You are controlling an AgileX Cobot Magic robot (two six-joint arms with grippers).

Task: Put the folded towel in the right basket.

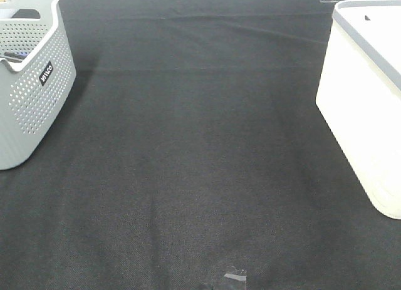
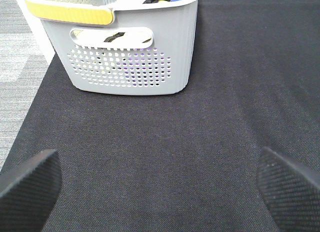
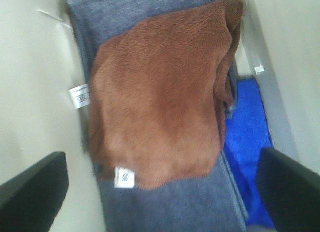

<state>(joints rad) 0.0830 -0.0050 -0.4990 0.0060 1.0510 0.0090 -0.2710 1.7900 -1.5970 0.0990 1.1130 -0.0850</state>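
The folded brown towel (image 3: 160, 101) shows only in the right wrist view. It lies inside the white right basket (image 1: 363, 102), on top of a grey towel (image 3: 125, 16) and next to a blue cloth (image 3: 247, 127). My right gripper (image 3: 160, 192) is open and empty above the towel, one finger on each side, not touching it. My left gripper (image 2: 160, 187) is open and empty over the black cloth, facing the grey left basket (image 2: 130, 56). Neither gripper shows in the exterior high view.
The grey perforated left basket (image 1: 31, 83), with a yellow handle (image 2: 67, 11) and items inside, stands at the table's left. A black cloth (image 1: 200, 165) covers the table between the baskets. The right basket's pale inner wall (image 3: 30, 91) flanks the towels.
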